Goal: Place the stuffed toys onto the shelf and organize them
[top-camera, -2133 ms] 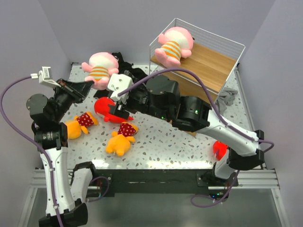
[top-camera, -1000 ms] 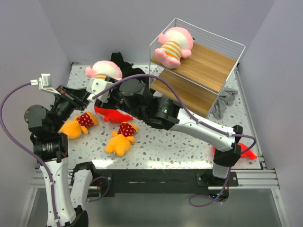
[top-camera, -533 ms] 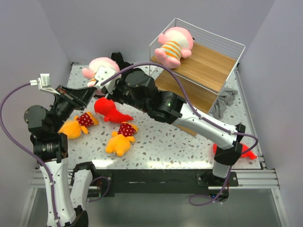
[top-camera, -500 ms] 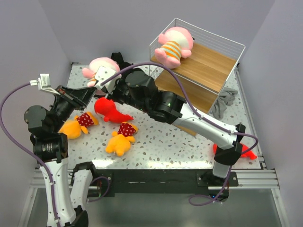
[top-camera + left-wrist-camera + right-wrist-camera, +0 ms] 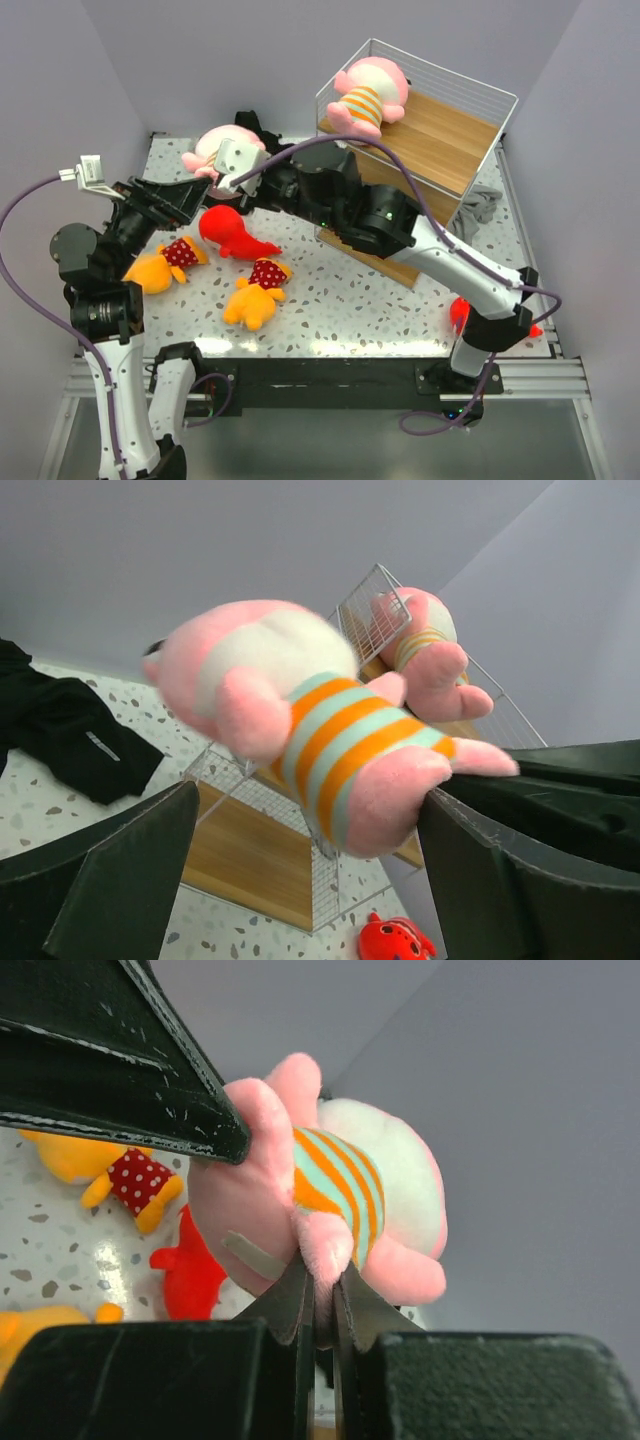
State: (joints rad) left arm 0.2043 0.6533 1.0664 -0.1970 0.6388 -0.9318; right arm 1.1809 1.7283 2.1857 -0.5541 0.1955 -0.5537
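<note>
A pink stuffed toy in an orange-striped shirt [image 5: 212, 146] hangs above the table's back left. My right gripper [image 5: 322, 1282] is shut on one of its limbs. My left gripper [image 5: 310, 815] is open around the same toy [image 5: 320, 730], one finger [image 5: 480, 860] touching its foot. In the top view the left gripper [image 5: 195, 196] sits just left of the right gripper [image 5: 222, 170]. A second pink toy [image 5: 368, 95] lies on the top board of the shelf [image 5: 450, 135]. A red toy [image 5: 235, 233] and two orange toys [image 5: 165, 265] [image 5: 257, 292] lie on the table.
Behind the held toy lies a black garment [image 5: 262, 130]. A grey cloth [image 5: 478, 212] sits right of the shelf. Another red toy [image 5: 461, 314] lies near the front right corner, partly under my right arm, which crosses in front of the shelf's lower boards.
My left gripper has opened off the pink toy while my right gripper has shut on it. The right arm has shifted slightly toward the back.
</note>
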